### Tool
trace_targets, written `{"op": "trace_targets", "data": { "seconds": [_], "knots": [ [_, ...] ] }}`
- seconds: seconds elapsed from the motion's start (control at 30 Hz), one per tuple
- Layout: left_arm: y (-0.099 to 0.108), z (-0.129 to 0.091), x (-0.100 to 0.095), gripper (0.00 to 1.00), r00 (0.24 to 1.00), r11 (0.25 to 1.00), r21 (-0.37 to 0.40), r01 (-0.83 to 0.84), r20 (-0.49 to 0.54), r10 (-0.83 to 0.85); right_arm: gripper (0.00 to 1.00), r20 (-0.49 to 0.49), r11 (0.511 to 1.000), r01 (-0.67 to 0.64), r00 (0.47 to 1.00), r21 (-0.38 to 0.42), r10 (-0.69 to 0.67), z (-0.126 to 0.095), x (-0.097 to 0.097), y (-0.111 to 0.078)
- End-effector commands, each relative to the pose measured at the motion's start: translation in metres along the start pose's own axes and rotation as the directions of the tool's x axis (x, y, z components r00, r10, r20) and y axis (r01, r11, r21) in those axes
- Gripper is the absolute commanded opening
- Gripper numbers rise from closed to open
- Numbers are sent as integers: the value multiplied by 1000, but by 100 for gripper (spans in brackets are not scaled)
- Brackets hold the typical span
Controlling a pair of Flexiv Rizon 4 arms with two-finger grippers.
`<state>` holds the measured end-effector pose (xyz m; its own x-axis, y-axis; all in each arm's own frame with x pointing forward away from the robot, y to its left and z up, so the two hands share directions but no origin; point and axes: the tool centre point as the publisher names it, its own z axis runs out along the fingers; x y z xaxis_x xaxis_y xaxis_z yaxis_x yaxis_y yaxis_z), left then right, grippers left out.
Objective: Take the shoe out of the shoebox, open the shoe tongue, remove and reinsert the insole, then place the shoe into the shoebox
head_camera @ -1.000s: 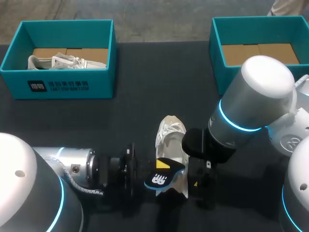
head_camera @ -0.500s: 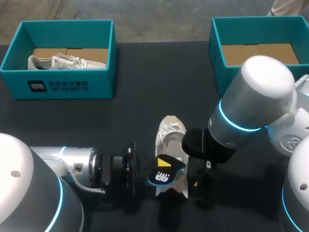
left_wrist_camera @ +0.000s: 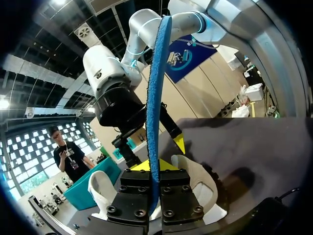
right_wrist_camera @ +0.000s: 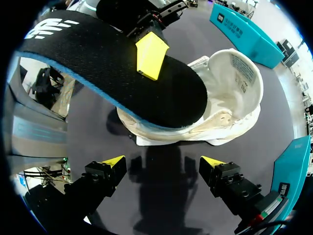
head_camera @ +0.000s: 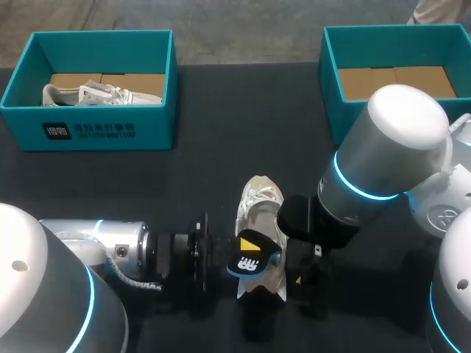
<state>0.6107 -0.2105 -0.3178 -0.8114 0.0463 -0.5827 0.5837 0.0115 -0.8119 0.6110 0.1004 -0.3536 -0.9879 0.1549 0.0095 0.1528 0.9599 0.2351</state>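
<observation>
Insole (right_wrist_camera: 112,73) hangs clamped in your left pincer (left_wrist_camera: 154,171) over the shoe (right_wrist_camera: 230,93), ready for reinsertion; your right pincer (right_wrist_camera: 164,169) stands apart beside it.

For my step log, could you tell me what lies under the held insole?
The white shoe lies beneath the insole held in the left gripper; the insole hides part of it.

Left pincer (head_camera: 247,243) with insole (head_camera: 249,265) a little farther over the shoe (head_camera: 260,203) than before.

Your right claw (right_wrist_camera: 163,162) spread wide over tabletop (right_wrist_camera: 270,142); ahead, black insole (right_wrist_camera: 122,73), yellow fingertip (right_wrist_camera: 150,55) on it, overlaps white shoe (right_wrist_camera: 230,98).
</observation>
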Motion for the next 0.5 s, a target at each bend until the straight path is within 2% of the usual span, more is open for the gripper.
{"op": "trace_targets", "data": {
  "seconds": [0.03, 0.5],
  "knots": [
    [5, 5, -1, 0, 1000, 1000, -2, -1, -4, 1, 100, 3, 1000, 0, 1000, -1, 0, 1, 1, -1],
    [20, 9, -5, 0, 1000, 1000, -22, 1, -8, -1, 100, 3, 1000, 0, 1000, -1, 0, 1, 1, -1]
  ]
}}
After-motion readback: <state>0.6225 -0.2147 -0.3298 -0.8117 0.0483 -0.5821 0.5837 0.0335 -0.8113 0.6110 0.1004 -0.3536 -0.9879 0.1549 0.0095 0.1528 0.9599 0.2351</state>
